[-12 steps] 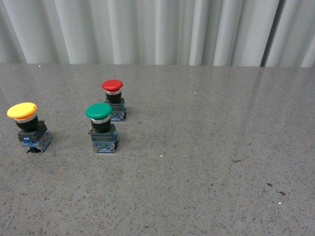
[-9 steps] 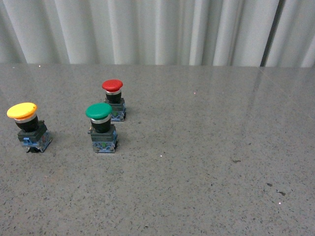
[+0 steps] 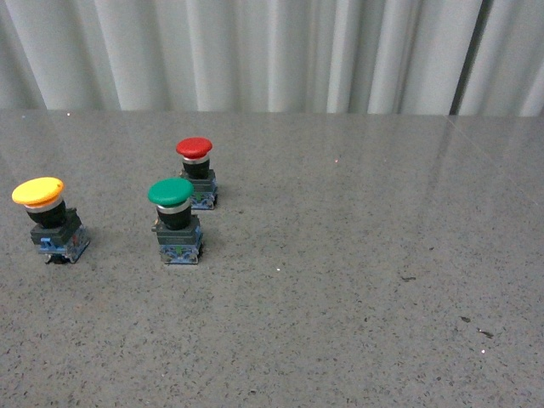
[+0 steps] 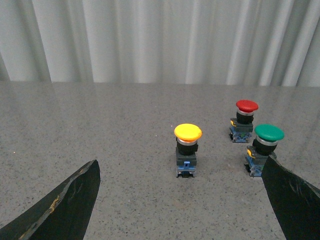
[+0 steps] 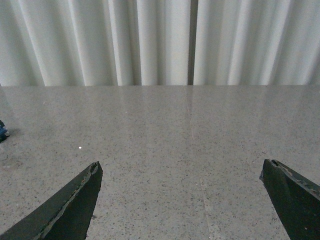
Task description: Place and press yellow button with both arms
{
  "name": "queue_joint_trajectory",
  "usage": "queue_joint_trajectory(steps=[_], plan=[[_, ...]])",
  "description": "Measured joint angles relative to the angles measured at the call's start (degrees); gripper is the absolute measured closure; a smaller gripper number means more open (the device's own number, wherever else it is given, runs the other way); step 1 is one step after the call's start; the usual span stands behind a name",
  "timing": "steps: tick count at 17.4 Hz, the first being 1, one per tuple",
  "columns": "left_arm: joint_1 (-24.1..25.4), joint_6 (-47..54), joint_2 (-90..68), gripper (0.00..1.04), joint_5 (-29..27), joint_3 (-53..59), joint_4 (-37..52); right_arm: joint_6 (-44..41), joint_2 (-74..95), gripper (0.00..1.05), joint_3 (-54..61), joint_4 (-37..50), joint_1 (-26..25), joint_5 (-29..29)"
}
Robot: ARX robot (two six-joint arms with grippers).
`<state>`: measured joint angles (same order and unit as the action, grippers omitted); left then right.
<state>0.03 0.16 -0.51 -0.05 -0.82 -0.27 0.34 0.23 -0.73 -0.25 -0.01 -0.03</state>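
The yellow button (image 3: 49, 219) stands upright on the grey table at the far left of the front view. It also shows in the left wrist view (image 4: 187, 150), ahead of my open left gripper (image 4: 182, 170), between its spread dark fingers and apart from them. My right gripper (image 5: 182, 170) is open and empty over bare table. Neither arm shows in the front view.
A green-capped button (image 3: 175, 221) stands just right of the yellow one, and a red-capped button (image 3: 196, 173) stands behind it. Both show in the left wrist view, green (image 4: 265, 150) and red (image 4: 245, 120). White curtains close the far table edge. A blue scrap (image 5: 2, 131) peeks in the right wrist view.
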Motion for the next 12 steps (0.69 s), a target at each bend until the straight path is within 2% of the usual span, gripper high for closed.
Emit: queue_joint_trajectory(steps=[4,5,6,7,8,10,12], plan=[[0.0,0.0,0.0,0.07,0.0,0.0,0.0,0.0,0.0,0.07,0.0,0.0,0.0,0.02],[-1.2,-0.44,-0.81,0.07,-3.3,-0.87,-3.74,0.02,0.0,0.07,0.0,0.02,0.0,0.0],[-4.63,-1.22,-5.7,0.07,-11.67,-3.85,-9.81,0.04,0.0,0.07,0.0,-0.02,0.0,0.04],[-4.55,-1.25,-10.51,0.07,-14.53,-5.68,-7.76,0.0,0.0,0.07,0.0,0.04,0.0,0.0],[-2.03,-1.27,-14.62,0.07,-14.12,-7.67,-3.72,0.02,0.0,0.07,0.0,0.02,0.0,0.02],[1.73,-0.76,-25.79,0.07,-9.46,-14.08,7.04,0.0,0.0,0.07,0.0,0.02,0.0,0.0],[1.81,0.57,-40.52,0.07,-5.53,-21.38,15.04,0.02,0.0,0.07,0.0,-0.02,0.0,0.02]])
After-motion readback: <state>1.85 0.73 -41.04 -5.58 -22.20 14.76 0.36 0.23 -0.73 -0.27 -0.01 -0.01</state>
